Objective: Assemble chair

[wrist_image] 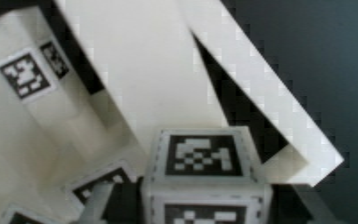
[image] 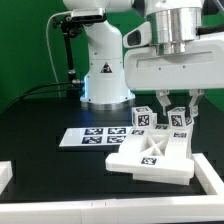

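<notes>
Claw hangs over chunky white plastic chair assembly on black table; your grip state: holding a tagged block; flat white marker board lies left of chair.

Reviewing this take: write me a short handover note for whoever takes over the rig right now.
Gripper: lowered over the far edge of the chair assembly; it is gripping the tagged block between its fingers.
Parts: flat cross-braced panel is held up above the black table by parts beneath it, with two tagged blocks, the other at, upright at its far edge. The marker board lies to the exterior view's left of it.
Done: blocks appear set against the panel.
Left: confirm the joints; the rest of the chair is not built here.
</notes>
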### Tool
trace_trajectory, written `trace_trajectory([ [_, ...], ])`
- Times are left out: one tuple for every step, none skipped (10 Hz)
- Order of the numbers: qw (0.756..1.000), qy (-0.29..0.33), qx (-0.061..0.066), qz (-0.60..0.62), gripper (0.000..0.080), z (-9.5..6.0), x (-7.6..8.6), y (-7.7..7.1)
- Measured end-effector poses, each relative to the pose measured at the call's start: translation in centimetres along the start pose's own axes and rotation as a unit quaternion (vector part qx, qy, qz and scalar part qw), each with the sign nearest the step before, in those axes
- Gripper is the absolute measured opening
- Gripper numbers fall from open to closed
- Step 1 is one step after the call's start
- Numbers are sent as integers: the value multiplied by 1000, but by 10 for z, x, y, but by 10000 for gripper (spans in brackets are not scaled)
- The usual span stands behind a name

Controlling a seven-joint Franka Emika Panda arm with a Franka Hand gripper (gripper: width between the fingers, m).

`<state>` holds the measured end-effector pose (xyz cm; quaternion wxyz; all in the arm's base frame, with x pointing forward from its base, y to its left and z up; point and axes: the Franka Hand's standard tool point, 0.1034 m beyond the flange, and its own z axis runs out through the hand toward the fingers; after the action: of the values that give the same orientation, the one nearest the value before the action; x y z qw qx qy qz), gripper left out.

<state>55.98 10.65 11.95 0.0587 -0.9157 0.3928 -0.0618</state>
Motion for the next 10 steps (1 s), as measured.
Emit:
trace_trajectory([
  [999,-3,3,35,284,0,0,0],
  [998,-7,7,67,284,0,0,0],
  [994,-10,9,109,284,0,-1,-1],
  [989,-11,12,146,284,0,-2,-2],
  [988,-11,12,156,284,0,-3,-3],
  [990,-11,12,138,340,0,-3,-3],
  [993,-11,11,114,340,0,-3,-3],
  [999,-16,7,43,523,0,-3,-1],
  [999,-17,6,-27,523,0,-2,0],
  [993,-21,3,-119,623,0,-4,0],
])
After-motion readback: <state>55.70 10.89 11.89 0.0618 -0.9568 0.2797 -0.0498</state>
